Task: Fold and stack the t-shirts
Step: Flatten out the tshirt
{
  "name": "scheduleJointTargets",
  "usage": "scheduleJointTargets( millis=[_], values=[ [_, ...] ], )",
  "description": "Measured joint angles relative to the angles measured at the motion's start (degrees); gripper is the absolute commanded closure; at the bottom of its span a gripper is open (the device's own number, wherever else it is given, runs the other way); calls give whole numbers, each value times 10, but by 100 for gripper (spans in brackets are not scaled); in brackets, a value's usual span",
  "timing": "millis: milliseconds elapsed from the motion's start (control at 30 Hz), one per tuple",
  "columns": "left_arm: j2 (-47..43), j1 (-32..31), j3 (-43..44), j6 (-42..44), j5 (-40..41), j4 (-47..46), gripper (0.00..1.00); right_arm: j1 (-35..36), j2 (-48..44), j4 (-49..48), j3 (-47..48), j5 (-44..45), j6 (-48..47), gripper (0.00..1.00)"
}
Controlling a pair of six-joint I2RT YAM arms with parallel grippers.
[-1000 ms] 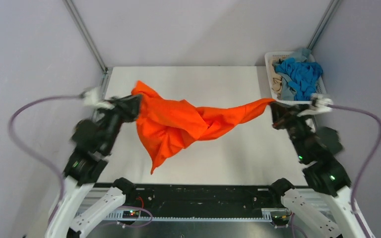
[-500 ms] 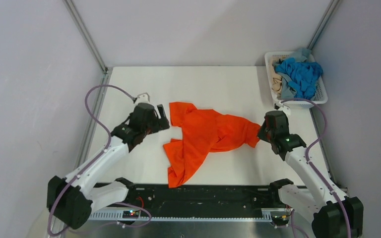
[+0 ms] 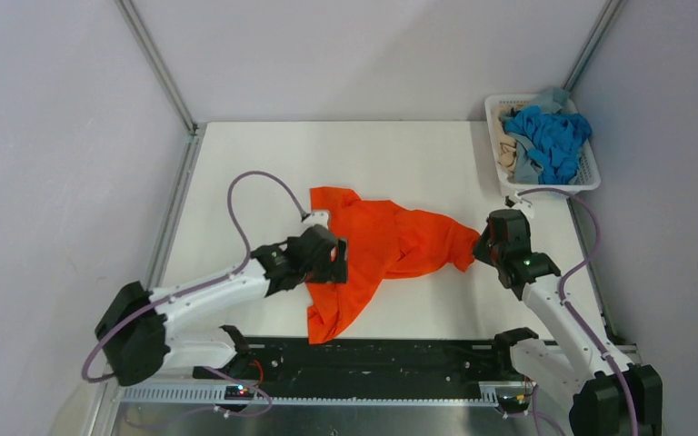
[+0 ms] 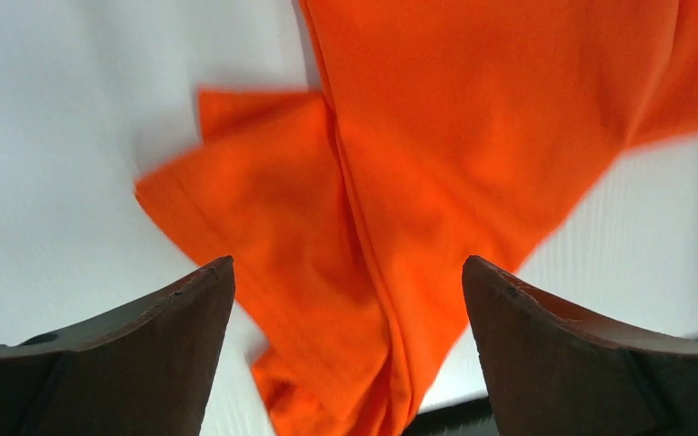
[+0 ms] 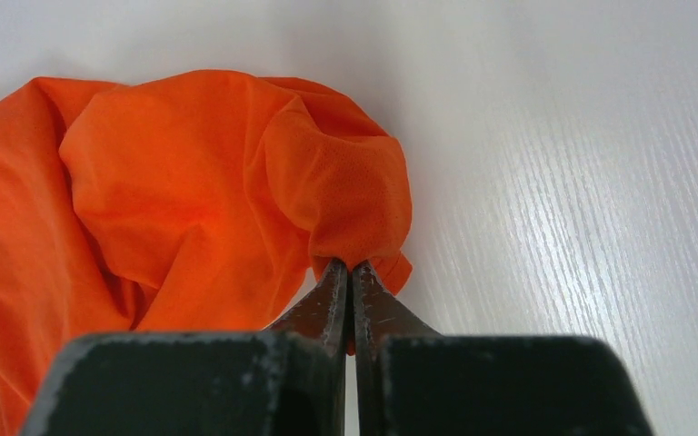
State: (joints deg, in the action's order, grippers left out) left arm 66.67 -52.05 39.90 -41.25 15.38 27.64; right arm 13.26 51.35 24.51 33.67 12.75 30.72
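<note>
"Orange cloth first: where does the orange t-shirt [image 3: 391, 243] sit against the grippers?"

"It lies around the middle of the white table [image 3: 400, 154]. The left gripper [image 3: 334, 261] is over its 9 o'clock edge. The right gripper [image 3: 482, 247] is at its 3 o'clock end."

"How do the jaws stand?"

"The left one's are spread wide and grip nothing, with orange folds showing between them in the wrist view. I cannot tell whether the fingertips touch the cloth. The right one's are pressed together, pinching a bunched tip of the shirt."

"And the shirt itself?"

"Crumpled, not flat. It gathers into a narrow bundle toward 3 o'clock and spreads wider toward 9. A long flap trails to 6 o'clock, close to the table's near edge. At the pinched end the cloth shows a fine mesh."

"Any others?"

"A heap of other t-shirts [image 3: 553, 141], bright blue, grey-blue and beige, sits in the white basket [image 3: 587, 173]. That is at the table's 1 o'clock corner, well apart from the orange one."
</note>
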Motion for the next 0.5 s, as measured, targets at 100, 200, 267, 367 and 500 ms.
scheduleJointTargets(
  millis=[100,200,267,367,500],
  values=[
    [66,56,57,3,8,-11,2,-3,2,0,-6,-1,2,97],
    [140,128,129,17,-5,-27,2,-7,2,-2,-14,-2,3,96],
    [193,168,181,29,-16,-35,2,-8,1,-5,-18,-2,3,97],
    [276,210,258,50,-37,-46,2,-10,1,-8,-20,-4,3,96],
    [384,229,360,80,-61,-50,2,-12,1,-15,-20,-12,3,97]
  ],
)
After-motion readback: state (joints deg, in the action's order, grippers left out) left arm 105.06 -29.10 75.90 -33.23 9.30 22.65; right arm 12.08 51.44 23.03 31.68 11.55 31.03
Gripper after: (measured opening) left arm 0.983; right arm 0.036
